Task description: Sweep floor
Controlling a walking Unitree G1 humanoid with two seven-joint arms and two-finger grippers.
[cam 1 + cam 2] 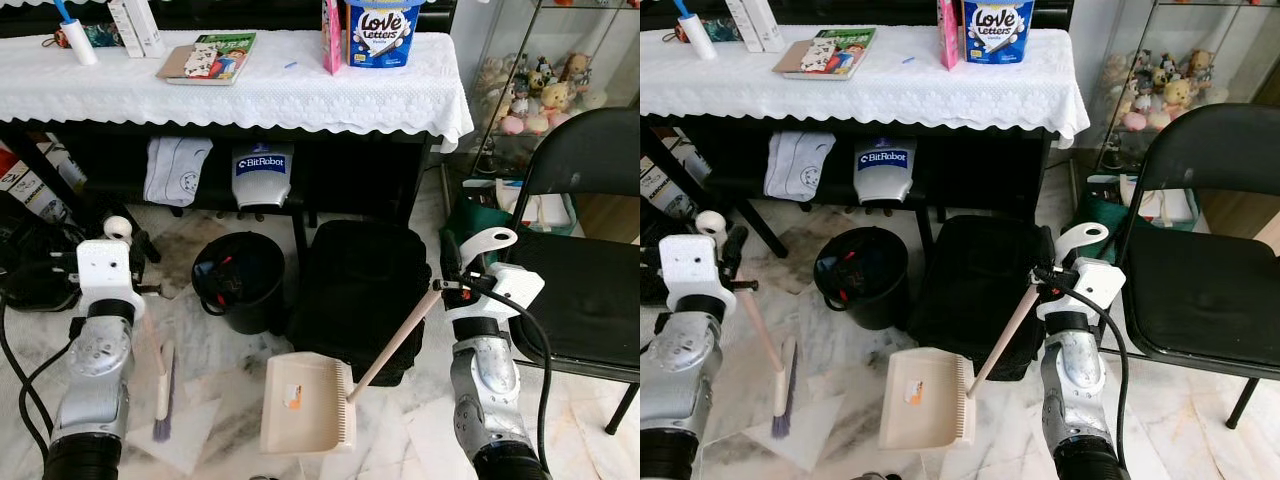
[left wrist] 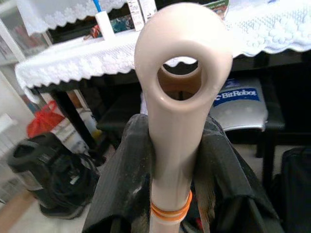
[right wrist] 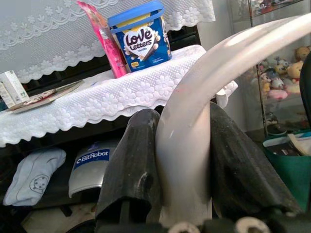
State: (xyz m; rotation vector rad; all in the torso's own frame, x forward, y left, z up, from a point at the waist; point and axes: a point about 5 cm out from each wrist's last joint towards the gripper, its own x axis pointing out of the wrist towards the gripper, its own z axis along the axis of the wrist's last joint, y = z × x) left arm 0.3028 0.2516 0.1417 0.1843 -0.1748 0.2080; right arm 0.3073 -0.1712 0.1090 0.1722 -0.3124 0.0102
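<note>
Broom [image 1: 163,388] (left gripper [image 2: 175,160] clamps it) stands left of dustpan [image 1: 303,403]; right gripper [image 3: 184,160] grips that.

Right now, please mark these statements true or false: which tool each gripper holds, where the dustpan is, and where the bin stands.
1. The left gripper is shut on the broom. True.
2. The right gripper is open. False: it is shut on the dustpan handle.
3. The dustpan rests on the chair. False: its pan is down at the floor.
4. The black bin stands by the table. True.
</note>
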